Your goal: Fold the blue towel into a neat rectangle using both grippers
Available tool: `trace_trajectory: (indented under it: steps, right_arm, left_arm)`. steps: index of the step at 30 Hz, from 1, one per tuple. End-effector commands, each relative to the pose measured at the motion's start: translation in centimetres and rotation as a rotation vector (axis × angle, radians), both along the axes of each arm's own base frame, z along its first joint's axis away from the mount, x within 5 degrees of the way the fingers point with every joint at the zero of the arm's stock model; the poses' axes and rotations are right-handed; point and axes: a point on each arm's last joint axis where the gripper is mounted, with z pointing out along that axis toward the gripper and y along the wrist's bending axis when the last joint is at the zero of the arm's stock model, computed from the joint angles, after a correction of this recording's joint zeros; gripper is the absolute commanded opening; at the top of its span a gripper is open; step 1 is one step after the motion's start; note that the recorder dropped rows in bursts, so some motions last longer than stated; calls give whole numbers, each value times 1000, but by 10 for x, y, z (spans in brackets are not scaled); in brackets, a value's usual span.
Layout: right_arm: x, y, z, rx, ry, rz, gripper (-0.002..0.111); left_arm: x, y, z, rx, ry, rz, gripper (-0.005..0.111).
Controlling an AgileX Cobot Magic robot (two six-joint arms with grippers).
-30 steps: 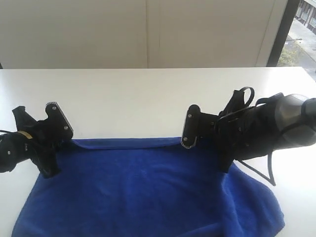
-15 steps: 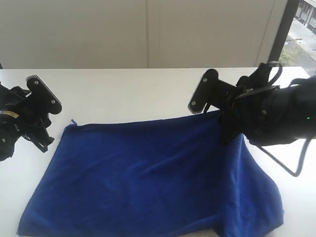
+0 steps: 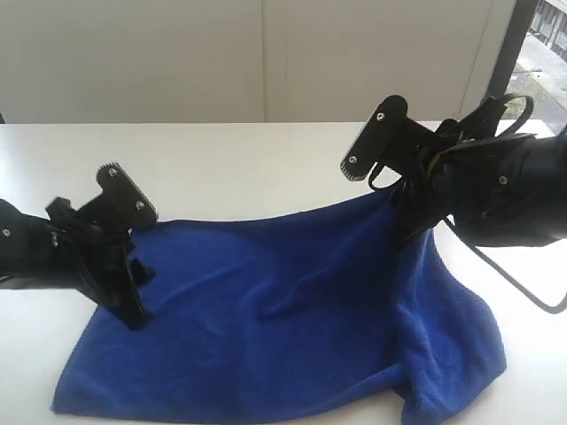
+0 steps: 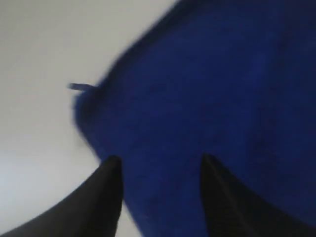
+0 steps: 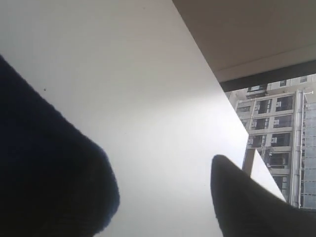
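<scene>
The blue towel (image 3: pixel 283 319) lies spread on the white table (image 3: pixel 239 168), rumpled in the middle. Its far right corner is lifted and hangs over one finger of my right gripper (image 3: pixel 376 199), which is raised above the table. In the right wrist view this gripper (image 5: pixel 163 168) is open, the towel (image 5: pixel 44 163) draped on one finger and bare table showing between the jaws. My left gripper (image 3: pixel 124 248) is at the towel's left edge. In the left wrist view it (image 4: pixel 158 165) is open, with the towel (image 4: pixel 207 89) under and between the fingertips.
A white wall runs behind the table's far edge (image 3: pixel 266 123). A window (image 3: pixel 545 53) sits at the far right, near the right arm (image 3: pixel 505 186). Bare table lies beyond and left of the towel.
My left gripper moved right over the towel's left edge. My right gripper rose, lifting the far right corner. The towel slid right and rumpled.
</scene>
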Motion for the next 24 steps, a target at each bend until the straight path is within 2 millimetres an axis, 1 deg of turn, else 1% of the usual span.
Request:
trace_trajectory:
  steps: [1, 4, 5, 6, 12, 15, 16, 20, 21, 22, 24]
  right_arm:
    - [6, 0, -17, -9, 54, -12, 58]
    - [7, 0, -28, -6, 89, -31, 58]
    - [7, 0, -29, 4, 96, -41, 58]
    - [6, 0, -31, 16, 106, -52, 58]
    - [7, 0, -36, 21, 122, -61, 58]
    - [6, -1, -33, 18, 117, -75, 58]
    - [5, -2, -30, 15, 108, -81, 58]
    - [-3, -7, -1, 46, 26, -85, 58]
    - [-6, -9, 8, 53, 0, -93, 58]
    - [-13, -14, 25, 59, -46, -113, 56]
    - [-21, -20, 41, 52, -75, -121, 52]
  left_arm:
    - [-13, -9, -17, -29, 199, -44, 27]
    - [-12, -9, -28, -13, 236, -43, 7]
    - [-12, -9, -30, -9, 238, -40, 2]
    - [-11, -9, -34, -4, 245, -38, 0]
    - [-8, -1, -55, 20, 329, -6, 0]
    - [-9, 4, -61, 18, 379, 4, 0]
    - [-9, 6, -61, 15, 389, 9, 0]
    - [-9, 11, -62, 5, 421, 21, 0]
    - [-9, 11, -62, 4, 423, 20, 0]
    - [-9, 12, -62, 3, 435, 17, 0]
    - [-9, 15, -63, -2, 453, 22, 0]
